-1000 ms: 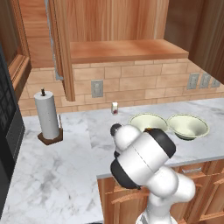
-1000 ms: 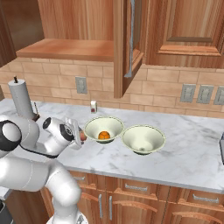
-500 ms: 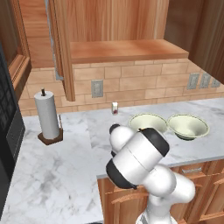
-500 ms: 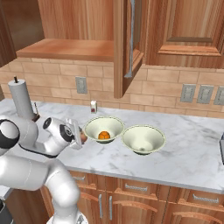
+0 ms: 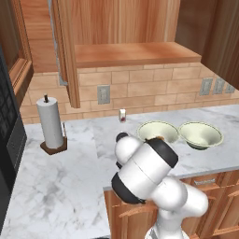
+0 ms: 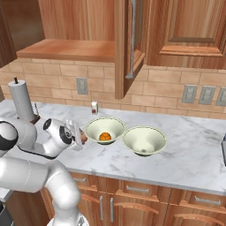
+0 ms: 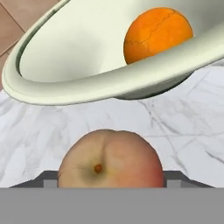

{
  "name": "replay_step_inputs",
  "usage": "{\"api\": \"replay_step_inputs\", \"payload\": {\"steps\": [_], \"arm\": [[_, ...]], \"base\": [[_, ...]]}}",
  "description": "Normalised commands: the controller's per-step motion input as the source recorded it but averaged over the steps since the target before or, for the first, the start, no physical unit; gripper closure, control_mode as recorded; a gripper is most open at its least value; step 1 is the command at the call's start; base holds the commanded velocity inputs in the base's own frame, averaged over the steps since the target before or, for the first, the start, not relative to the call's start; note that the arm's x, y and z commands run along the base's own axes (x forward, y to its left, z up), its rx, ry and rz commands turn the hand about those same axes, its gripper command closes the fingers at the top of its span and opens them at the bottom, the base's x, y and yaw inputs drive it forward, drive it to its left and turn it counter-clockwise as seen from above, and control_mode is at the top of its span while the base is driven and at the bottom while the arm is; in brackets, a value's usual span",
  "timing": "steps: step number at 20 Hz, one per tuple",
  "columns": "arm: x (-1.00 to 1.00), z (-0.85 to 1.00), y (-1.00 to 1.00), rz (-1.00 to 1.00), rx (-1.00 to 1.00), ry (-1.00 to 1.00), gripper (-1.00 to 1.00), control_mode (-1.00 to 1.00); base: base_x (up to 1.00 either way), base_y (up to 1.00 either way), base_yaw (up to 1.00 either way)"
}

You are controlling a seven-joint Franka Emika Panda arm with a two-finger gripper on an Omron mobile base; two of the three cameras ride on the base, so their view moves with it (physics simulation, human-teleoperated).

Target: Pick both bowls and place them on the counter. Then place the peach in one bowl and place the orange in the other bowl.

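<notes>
Two cream bowls stand side by side on the marble counter (image 6: 190,154). The left bowl (image 6: 95,126) holds the orange (image 6: 104,137), and the right bowl (image 6: 144,140) has nothing in it. My gripper (image 6: 81,137) is low at the left bowl's left side, with the peach (image 6: 84,138) between its fingers. In the hand view the peach (image 7: 109,153) rests on the counter (image 7: 175,127), my gripper (image 7: 111,179) flanks it with both tips against its sides, and the bowl (image 7: 65,87) with the orange (image 7: 157,33) is just beyond. In the left base view my arm hides the gripper in front of the bowls (image 5: 158,130) (image 5: 200,134).
A paper towel holder (image 5: 50,123) stands at the counter's left, with a black appliance (image 5: 7,140) to its left. A small bottle (image 6: 94,107) sits by the brick wall behind the left bowl. An open cabinet door (image 6: 132,44) hangs above the bowls beside a wooden shelf (image 5: 135,53).
The jaws have come in from wide open to the peach's sides. The arm has barely moved; bowls and orange stay put.
</notes>
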Motion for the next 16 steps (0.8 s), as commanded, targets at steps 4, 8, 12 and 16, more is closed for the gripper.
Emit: {"api": "replay_step_inputs", "payload": {"steps": [4,8,12,16], "arm": [[-0.42,0.03,0.08,0.04,0.03,0.0,1.0,-1.0],[-0.51,0.27,0.09,0.04,0.07,-0.03,1.0,-1.0],[-0.41,0.47,0.02,0.01,0.05,-0.02,1.0,-1.0],[-0.36,0.56,0.02,0.03,0.03,0.0,1.0,-1.0]], "base": [[0.0,0.0,0.0],[0.0,0.0,0.0],[0.0,0.0,0.0],[0.0,0.0,0.0]]}}
